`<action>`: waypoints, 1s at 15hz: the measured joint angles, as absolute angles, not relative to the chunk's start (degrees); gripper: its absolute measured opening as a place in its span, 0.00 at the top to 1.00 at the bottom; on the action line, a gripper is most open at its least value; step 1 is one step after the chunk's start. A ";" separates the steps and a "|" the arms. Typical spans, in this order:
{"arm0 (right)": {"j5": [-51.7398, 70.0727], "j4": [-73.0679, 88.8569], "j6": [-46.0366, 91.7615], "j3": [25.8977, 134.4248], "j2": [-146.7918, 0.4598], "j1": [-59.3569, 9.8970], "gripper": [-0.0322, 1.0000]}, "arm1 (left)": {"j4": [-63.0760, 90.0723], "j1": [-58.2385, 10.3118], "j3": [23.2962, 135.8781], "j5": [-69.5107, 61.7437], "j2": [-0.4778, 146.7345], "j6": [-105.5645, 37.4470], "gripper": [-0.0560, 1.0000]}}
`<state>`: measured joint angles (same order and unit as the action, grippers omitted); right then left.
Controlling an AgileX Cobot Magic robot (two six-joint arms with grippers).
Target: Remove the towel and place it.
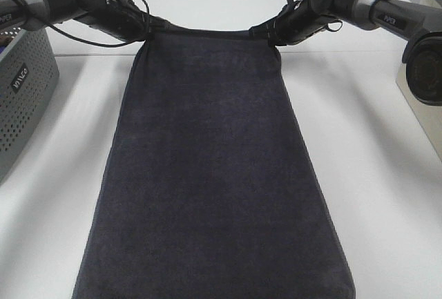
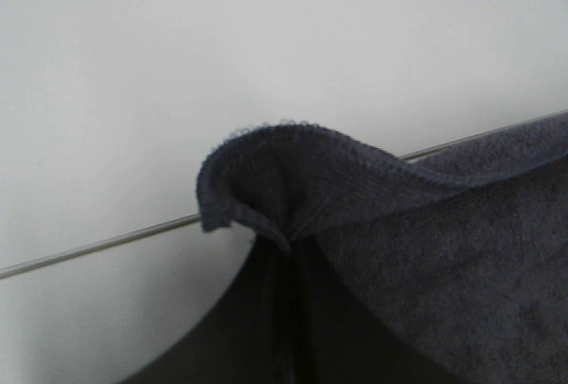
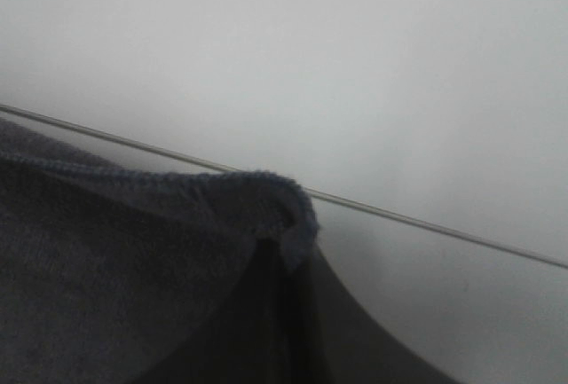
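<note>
The white table is filling the scene, and the towel is lying on it as the biggest thing there, a long dark charcoal rectangle running from the far middle of the table down to the near edge, where it is passing out of the exterior view. It is looking flat and smooth along its length, widening toward the near side. Its two far corners are being pinched up off the surface: the left gripper is clamping the far left corner, and the right gripper is clamping the far right corner, each with jaws clenched on the cloth. In both wrist views the hemmed corner is bunching and curling over where the jaws are meeting it. A grey perforated basket is standing at the left edge, well apart from the towel.
</note>
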<state>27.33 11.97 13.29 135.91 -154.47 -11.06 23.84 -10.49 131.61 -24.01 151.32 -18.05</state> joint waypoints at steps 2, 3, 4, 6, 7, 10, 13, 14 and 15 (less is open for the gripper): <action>26.18 12.49 13.29 135.91 -155.79 -11.06 0.96 | 23.78 -10.49 131.61 -22.29 152.87 -18.05 0.93; 25.55 12.78 13.29 135.91 -156.13 -11.06 0.96 | 23.72 -10.49 131.61 -21.43 153.50 -18.05 0.93; 24.81 13.06 13.29 135.91 -156.47 -11.06 0.96 | 23.55 -10.49 131.61 -20.74 154.01 -18.11 0.93; 23.32 13.64 13.29 135.91 -156.76 -11.06 0.96 | 23.38 -10.49 131.61 -18.33 154.64 -18.22 0.93; 22.86 13.69 13.29 135.91 -156.76 -11.06 0.96 | 23.38 -10.60 131.61 -17.42 154.64 -18.79 0.93; 22.57 13.69 13.29 135.91 -156.76 -11.06 0.85 | 23.38 -10.71 131.61 -16.79 154.64 -19.54 0.84; 22.35 14.04 13.29 135.91 -156.76 -11.06 0.54 | 23.43 -10.71 131.61 -16.04 155.39 -19.65 0.59; 22.35 14.15 13.29 135.91 -156.76 -11.06 0.43 | 23.43 -10.71 131.61 -15.99 155.79 -19.65 0.46; 22.40 14.38 13.29 135.91 -156.76 -11.06 0.37 | 23.43 -10.71 131.61 -15.93 155.96 -19.65 0.34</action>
<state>22.40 14.38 13.29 135.91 -156.76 -11.06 23.43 -10.71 131.61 -15.93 155.96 -19.65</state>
